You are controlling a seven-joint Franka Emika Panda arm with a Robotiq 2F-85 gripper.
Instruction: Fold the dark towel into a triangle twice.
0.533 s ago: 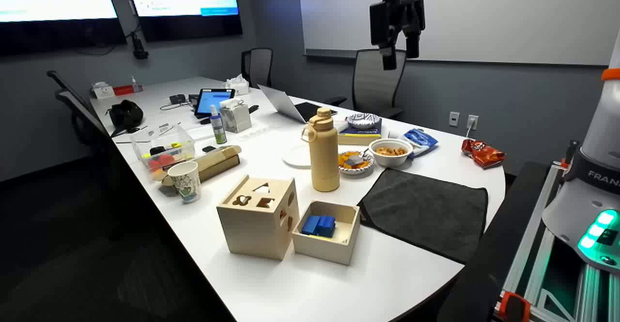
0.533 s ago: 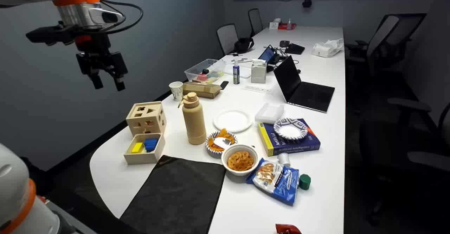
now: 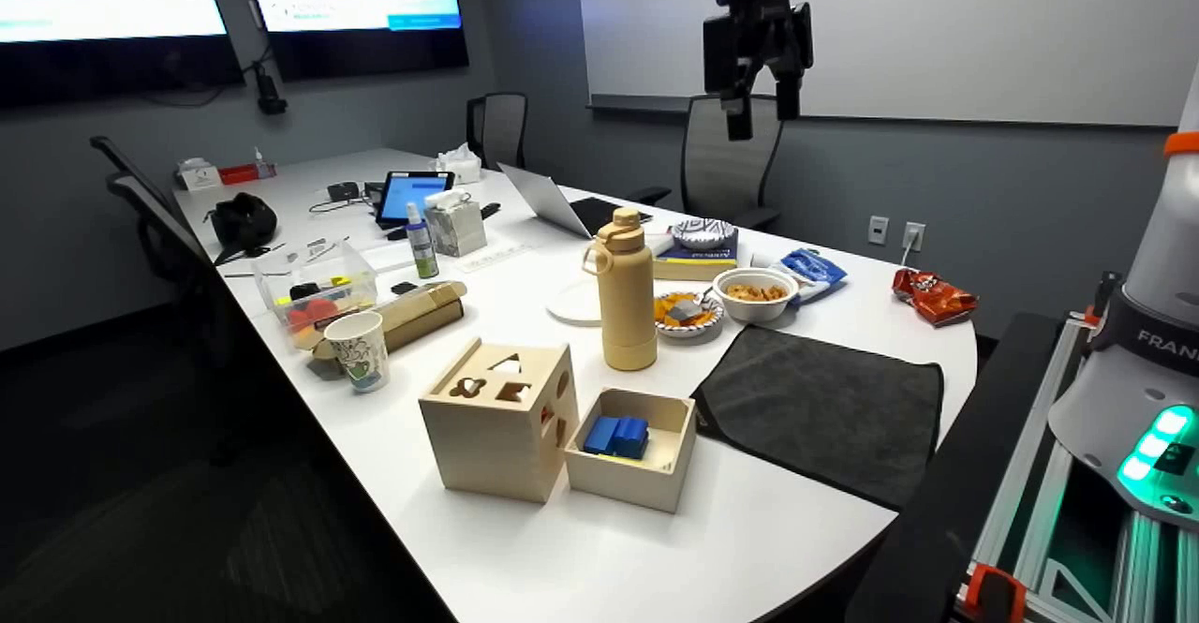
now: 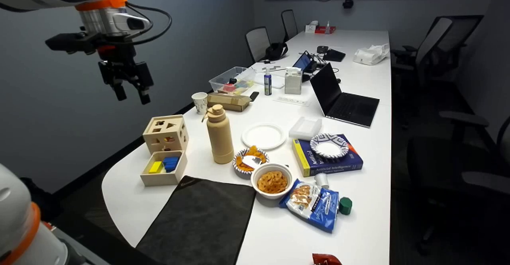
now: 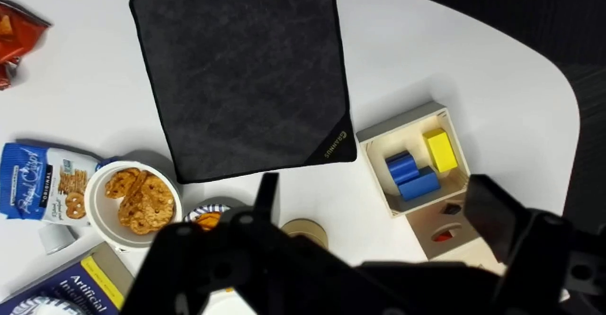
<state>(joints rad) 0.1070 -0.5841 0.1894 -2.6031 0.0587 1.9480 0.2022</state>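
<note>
1. Currently, the black two-jawed pincer (image 4: 133,97) is held high above the white table (image 3: 768,548); its jaws are spread wide and nothing is gripped.
2. Within the last moment, the pincer has been shifted slightly sideways, as shown in both exterior views; no object on the table has been visibly displaced.
3. The dark grey, black-edged cloth towel (image 5: 246,73) is laid flat and unfolded on the table, with one corner just beside the shallow pale wooden tray (image 3: 623,483) and an adjacent corner just beside the round white bowl (image 5: 98,215).
4. Accordingly, neither triangular fold is judged to have been started; the shift is read as positioning only.
5. For the first fold, the pincer should be lowered onto a towel corner, which should then be drawn diagonally across, clear of tray and bowl.
</note>
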